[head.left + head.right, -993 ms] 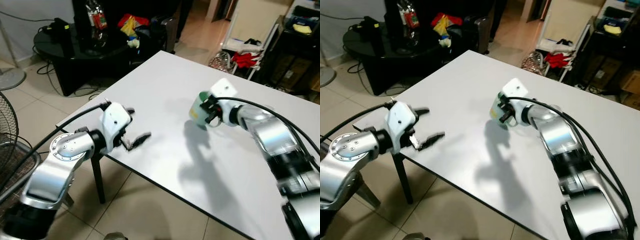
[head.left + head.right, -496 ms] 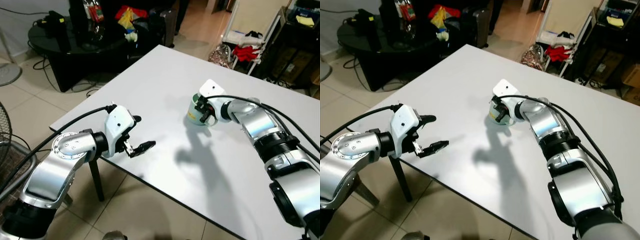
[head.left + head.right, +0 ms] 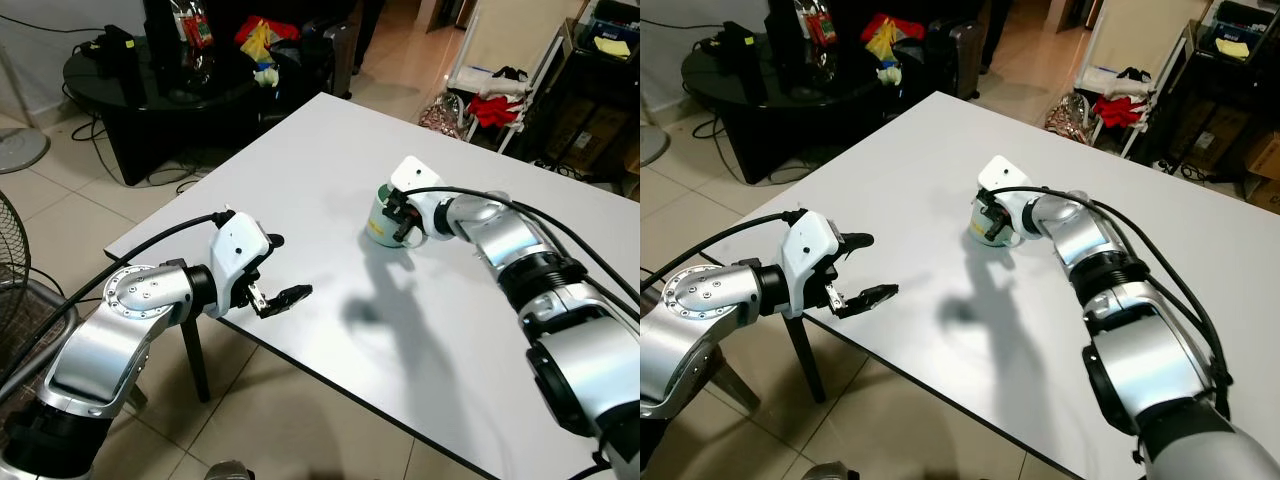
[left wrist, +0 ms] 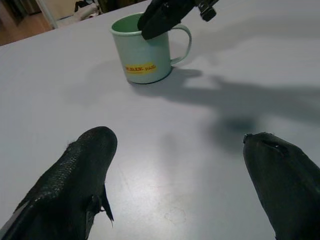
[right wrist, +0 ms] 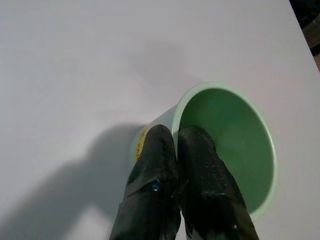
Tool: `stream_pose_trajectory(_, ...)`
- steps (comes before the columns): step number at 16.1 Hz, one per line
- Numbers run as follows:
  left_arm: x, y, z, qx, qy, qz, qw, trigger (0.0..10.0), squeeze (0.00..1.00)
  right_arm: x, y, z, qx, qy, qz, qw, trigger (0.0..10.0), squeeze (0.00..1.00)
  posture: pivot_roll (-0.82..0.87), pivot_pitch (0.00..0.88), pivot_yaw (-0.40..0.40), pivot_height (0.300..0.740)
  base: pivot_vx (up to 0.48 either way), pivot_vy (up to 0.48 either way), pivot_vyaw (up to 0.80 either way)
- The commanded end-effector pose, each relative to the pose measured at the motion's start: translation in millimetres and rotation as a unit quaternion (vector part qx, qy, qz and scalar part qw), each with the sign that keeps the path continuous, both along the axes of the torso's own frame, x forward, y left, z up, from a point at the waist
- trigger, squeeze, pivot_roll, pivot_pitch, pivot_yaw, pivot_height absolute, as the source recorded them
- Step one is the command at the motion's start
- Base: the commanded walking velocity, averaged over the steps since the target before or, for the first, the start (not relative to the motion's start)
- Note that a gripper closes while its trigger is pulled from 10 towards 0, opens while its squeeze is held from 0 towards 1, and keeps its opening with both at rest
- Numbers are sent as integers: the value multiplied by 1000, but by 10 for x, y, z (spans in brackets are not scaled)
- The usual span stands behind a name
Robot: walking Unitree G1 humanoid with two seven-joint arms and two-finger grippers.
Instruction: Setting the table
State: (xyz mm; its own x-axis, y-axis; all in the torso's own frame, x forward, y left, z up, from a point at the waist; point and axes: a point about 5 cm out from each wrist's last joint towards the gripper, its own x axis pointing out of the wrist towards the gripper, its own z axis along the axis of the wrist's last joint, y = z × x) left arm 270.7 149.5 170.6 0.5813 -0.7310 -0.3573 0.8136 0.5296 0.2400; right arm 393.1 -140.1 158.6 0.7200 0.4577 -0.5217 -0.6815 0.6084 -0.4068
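A pale green mug with a small yellow label and a loop handle stands upright on the white desk, roughly in the middle of it, its base flat on the surface. The right pincer is clamped on the mug's rim, one black finger outside the wall and the other inside the cup, the two pressed close with the thin wall between them. The right arm reaches in across the desk from the far right side, and its shadow falls on the surface just beside the mug.

Well apart from the mug, at the desk's near left edge, the left pincer hovers low above the desk with its two fingers spread wide apart, holding nothing and pointing towards the mug.

Beyond the desk's far corner sits a round black side table cluttered with a bottle and colourful bits. A rack with red cloth stands off to the far right, on the tiled floor.
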Motion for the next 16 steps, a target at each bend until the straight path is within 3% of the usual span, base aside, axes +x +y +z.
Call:
stream_pose_trajectory(1, -2, -46, 27, 10, -8, -14, 1000, 10000, 0, 35, -5, 71, 0, -18, -4, 1000, 10000, 0, 123, 0, -88, 740, 0, 0, 0)
stream_pose_trajectory(4, 5, -45, 28, 10, -8, -14, 1000, 10000, 0, 42, 26, 43, -1, -26, -5, 1000, 10000, 0, 126, 0, -89, 740, 0, 0, 0)
stream_pose_trajectory(5, 10, -44, 31, 11, -8, -13, 1000, 10000, 0, 44, 31, 33, -2, -30, -6, 1000, 10000, 145, 128, 0, -90, 740, 0, 0, 0)
stream_pose_trajectory(6, 13, -45, 34, 11, -9, -13, 1000, 10000, 0, 45, 33, 29, -2, -31, -7, 1000, 10000, 624, 128, 0, -90, 740, 0, 0, 0)
stream_pose_trajectory(7, 14, -45, 40, 11, -10, -13, 1000, 10000, 0, 47, 33, 26, -1, -32, -8, 999, 10000, 1000, 128, 0, -90, 740, 0, 0, 0)
stream_pose_trajectory(11, 33, -51, 64, 7, -10, -17, 1000, 10000, 0, 75, 2, 131, -2, -47, 1, 999, 10000, 1000, 126, 0, -82, 740, 0, 0, 0)
stream_pose_trajectory(16, 62, -76, 87, -7, -9, -21, 1000, 10000, 0, 62, -74, 426, 19, -67, 43, 997, 10000, 1000, 105, 0, -56, 740, 0, 0, 0)
